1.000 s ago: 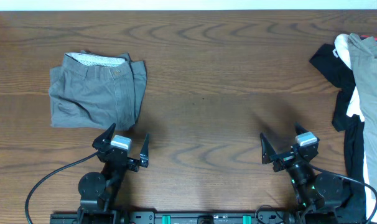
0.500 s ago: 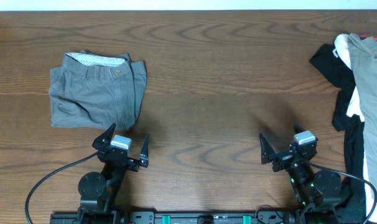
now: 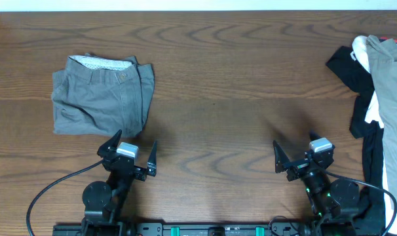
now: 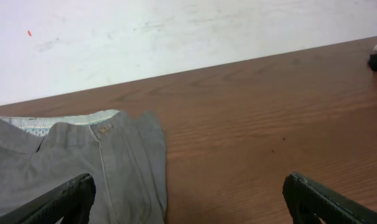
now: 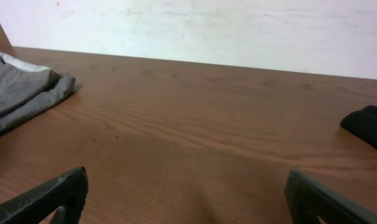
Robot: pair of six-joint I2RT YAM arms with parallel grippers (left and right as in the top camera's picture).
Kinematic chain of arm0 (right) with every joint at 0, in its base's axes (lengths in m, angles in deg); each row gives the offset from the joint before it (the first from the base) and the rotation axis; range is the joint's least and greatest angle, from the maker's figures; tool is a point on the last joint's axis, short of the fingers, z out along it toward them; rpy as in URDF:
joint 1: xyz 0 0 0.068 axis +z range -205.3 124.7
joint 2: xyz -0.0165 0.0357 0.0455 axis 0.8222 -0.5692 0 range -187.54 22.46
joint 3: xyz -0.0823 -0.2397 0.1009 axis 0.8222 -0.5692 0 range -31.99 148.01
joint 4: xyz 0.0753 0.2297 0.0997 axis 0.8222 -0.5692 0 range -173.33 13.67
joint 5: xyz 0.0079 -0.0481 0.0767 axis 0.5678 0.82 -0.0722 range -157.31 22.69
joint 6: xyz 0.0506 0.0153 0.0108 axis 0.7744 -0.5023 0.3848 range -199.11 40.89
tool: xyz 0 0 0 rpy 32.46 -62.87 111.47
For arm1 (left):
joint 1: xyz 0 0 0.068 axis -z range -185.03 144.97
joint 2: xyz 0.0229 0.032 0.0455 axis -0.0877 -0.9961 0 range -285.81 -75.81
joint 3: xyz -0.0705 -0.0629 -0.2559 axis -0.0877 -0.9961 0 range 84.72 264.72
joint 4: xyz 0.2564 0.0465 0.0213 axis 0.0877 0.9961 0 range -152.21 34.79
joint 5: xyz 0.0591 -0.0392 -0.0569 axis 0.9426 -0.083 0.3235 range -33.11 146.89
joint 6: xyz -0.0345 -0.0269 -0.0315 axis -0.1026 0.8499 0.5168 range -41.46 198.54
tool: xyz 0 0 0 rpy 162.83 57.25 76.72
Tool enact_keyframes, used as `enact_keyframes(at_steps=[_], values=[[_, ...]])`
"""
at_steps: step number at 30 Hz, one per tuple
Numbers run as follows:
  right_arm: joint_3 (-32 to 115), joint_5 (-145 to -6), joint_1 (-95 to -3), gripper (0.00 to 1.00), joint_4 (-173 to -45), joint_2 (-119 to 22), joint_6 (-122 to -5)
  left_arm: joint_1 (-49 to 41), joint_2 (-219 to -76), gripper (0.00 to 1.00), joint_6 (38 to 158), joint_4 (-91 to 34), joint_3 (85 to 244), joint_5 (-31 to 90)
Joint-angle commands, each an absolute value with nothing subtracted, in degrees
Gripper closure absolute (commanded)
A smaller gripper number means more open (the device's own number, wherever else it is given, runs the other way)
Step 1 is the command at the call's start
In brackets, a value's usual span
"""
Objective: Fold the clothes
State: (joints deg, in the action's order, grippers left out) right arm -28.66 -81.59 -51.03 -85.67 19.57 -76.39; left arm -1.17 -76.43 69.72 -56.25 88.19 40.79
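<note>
The grey-olive shorts [image 3: 101, 95] lie folded into a compact rectangle at the table's left, waistband with its pale speckled lining turned to the far edge. From the left wrist the shorts [image 4: 70, 162] fill the lower left, button showing. In the right wrist view their edge [image 5: 23, 93] sits far left. My left gripper [image 3: 130, 149] hangs open just in front of the shorts, nothing between its fingers [image 4: 58, 200]. My right gripper [image 3: 295, 152] stands open over bare wood at the front right, empty as well.
A heap of other garments lies at the right edge: a grey-green piece [image 3: 390, 75] over black cloth [image 3: 356, 72] and white cloth [image 3: 372, 108]. The black cloth [image 5: 367, 124] shows in the right wrist view. A pale wall runs behind the table's far edge.
The right gripper has stayed in place. The left arm and the shorts have stayed where they were.
</note>
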Motion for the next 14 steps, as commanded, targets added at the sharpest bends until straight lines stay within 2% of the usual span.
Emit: enact_keyframes(at_steps=[1,14], values=[[-29.11,-81.02,-50.5,0.01,-85.54,19.48,-77.05,-1.04,-76.04,0.02,70.44,-55.71,86.66,40.92],[-29.11,-81.02,-50.5,0.01,-85.54,19.48,-77.07,-1.04,-76.04,0.02,70.44,-55.68,86.66,40.92]])
